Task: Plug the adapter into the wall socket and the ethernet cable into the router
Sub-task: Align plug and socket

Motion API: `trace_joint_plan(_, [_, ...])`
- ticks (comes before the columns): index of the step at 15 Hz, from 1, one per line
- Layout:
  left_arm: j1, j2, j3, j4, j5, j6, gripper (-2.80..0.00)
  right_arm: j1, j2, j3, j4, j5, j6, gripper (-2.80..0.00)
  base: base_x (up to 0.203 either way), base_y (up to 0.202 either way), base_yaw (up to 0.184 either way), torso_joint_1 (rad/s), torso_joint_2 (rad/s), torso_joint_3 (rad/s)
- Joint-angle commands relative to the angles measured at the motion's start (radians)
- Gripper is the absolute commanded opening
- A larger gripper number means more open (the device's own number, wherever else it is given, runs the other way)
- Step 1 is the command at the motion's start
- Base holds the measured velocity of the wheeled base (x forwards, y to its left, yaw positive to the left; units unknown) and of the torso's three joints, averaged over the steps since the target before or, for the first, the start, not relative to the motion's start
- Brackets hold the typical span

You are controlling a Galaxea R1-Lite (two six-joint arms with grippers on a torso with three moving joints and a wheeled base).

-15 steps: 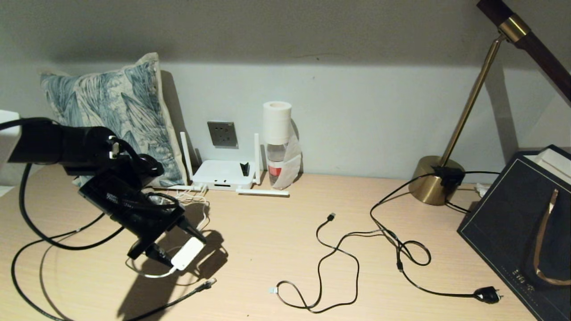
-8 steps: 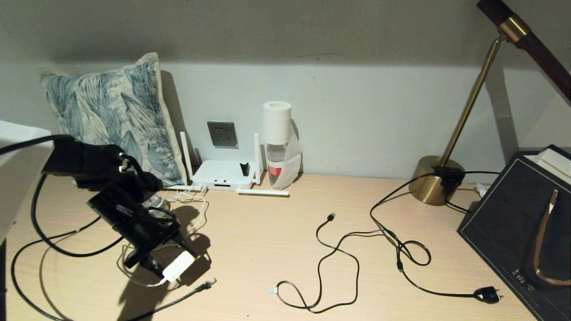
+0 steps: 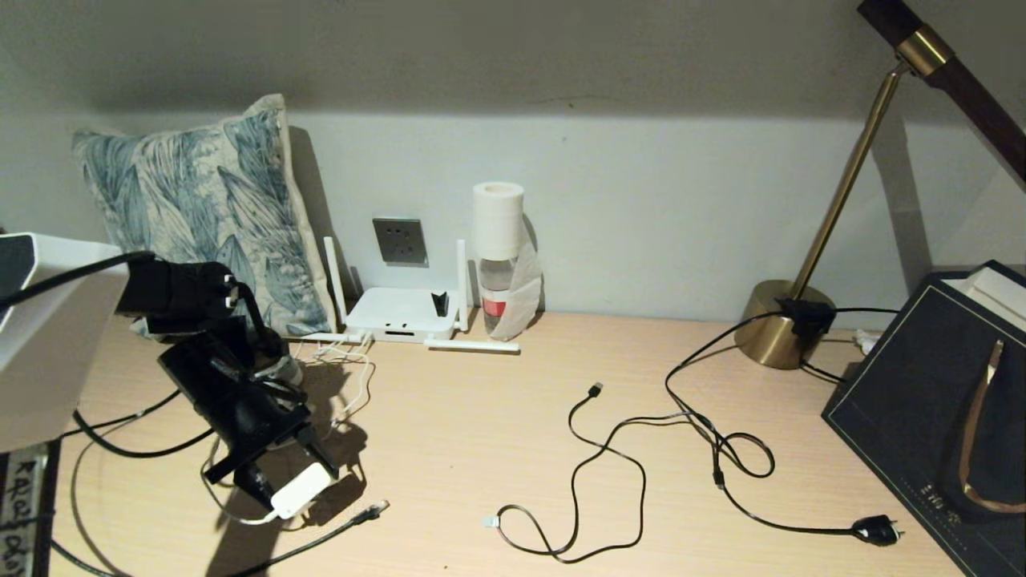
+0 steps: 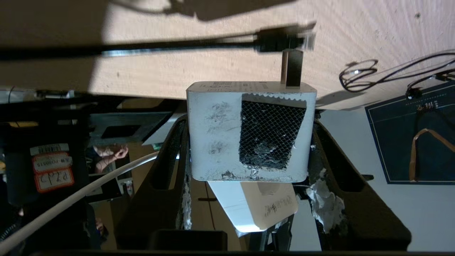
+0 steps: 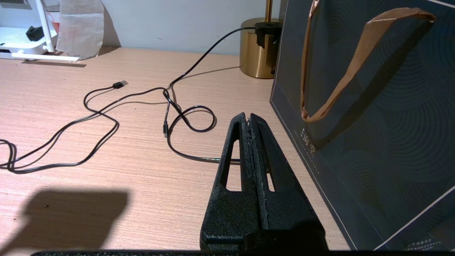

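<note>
My left gripper (image 3: pixel 290 479) (image 4: pixel 250 117) is shut on the white adapter (image 3: pixel 300 490) (image 4: pixel 217 131), held low over the table's near left; its black square faces the wrist camera and its thin white cord (image 3: pixel 353 393) trails back to the router. The ethernet cable (image 3: pixel 321 537) lies under it, its clear connector (image 3: pixel 375 508) (image 4: pixel 305 40) just past the adapter. The grey wall socket (image 3: pixel 399 240) is on the back wall above the white router (image 3: pixel 398 314) (image 5: pixel 14 37). My right gripper (image 5: pixel 248 119) is shut and empty, parked over the table beside the dark bag.
A leaf-print pillow (image 3: pixel 200 208) leans left of the router; a bottle topped by a paper roll (image 3: pixel 497 256) stands right of it. A black USB cable (image 3: pixel 593 473), the lamp cord with its plug (image 3: pixel 875 529), the brass lamp base (image 3: pixel 773 324) and a dark gift bag (image 3: pixel 938 417) fill the right.
My left arm has pulled back toward the near left and lower, carrying the adapter a little farther from the ethernet connector. The right arm has stayed still.
</note>
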Motion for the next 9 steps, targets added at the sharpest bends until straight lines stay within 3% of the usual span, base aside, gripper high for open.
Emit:
trace_joint_plan(1, [0.017,0.045,-0.030,0.005,-0.001,0.014,-2.80,0.000,0.002,0.035,-0.001,0.001,0.000,-2.80,0.000,0.000,0.000,0.000,0.00,0.000])
trace_joint_plan(4, [0.062,0.101,-0.092,0.013,-0.001,0.037,-2.80,0.000,0.002,0.035,-0.001,0.001,0.000,-2.80,0.000,0.000,0.000,0.000,0.00,0.000])
trace_joint_plan(9, [0.074,0.128,-0.103,-0.007,0.002,0.041,-2.80,0.000,0.002,0.035,-0.001,0.001,0.000,-2.80,0.000,0.000,0.000,0.000,0.00,0.000])
